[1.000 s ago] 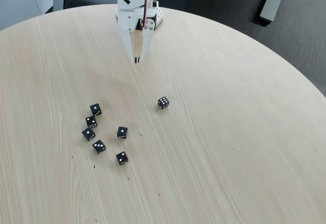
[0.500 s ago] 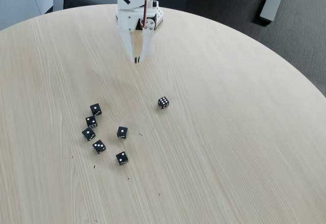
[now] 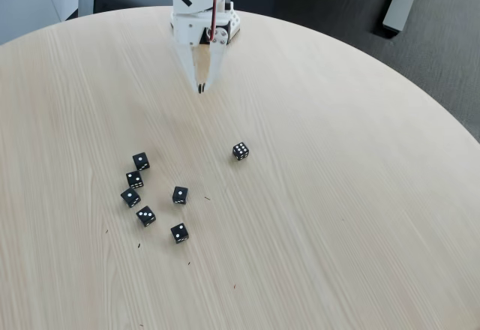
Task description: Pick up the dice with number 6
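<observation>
Pale round table (image 3: 360,217) — the gripper (image 3: 200,88) is seen with fingertips pressed together, nothing held. Below and to its right in the fixed view, well apart, the dice with number 6 (image 3: 240,151) is isolated — jaws should be opened first, then centred over it.

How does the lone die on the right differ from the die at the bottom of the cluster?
The lone die sits apart on the table, nearer the gripper; the bottom die belongs to a loose group of six. The lone die's visible faces are crowded with pips; the bottom die shows far fewer on top. Both are small black cubes with white pips.
</observation>
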{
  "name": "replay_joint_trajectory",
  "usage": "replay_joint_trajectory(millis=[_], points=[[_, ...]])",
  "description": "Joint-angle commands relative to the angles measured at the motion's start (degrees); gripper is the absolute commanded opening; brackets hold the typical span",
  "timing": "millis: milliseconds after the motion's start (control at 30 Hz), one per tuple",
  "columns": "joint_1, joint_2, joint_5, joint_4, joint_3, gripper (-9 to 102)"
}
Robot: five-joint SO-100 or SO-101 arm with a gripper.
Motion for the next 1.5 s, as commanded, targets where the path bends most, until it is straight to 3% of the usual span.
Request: replay_joint_trajectory(millis=[0,200,1000,1467], points=[[0.26,-0.18,-3.6,-0.97,-0.26,0],[0.7,-1.93,-7.91,-1.05,-2.9,0],[-0.62,-60.29,17.4,-0.18,-58.97,0],[-21.97,-73.3,17.05,-0.09,-65.3,0]])
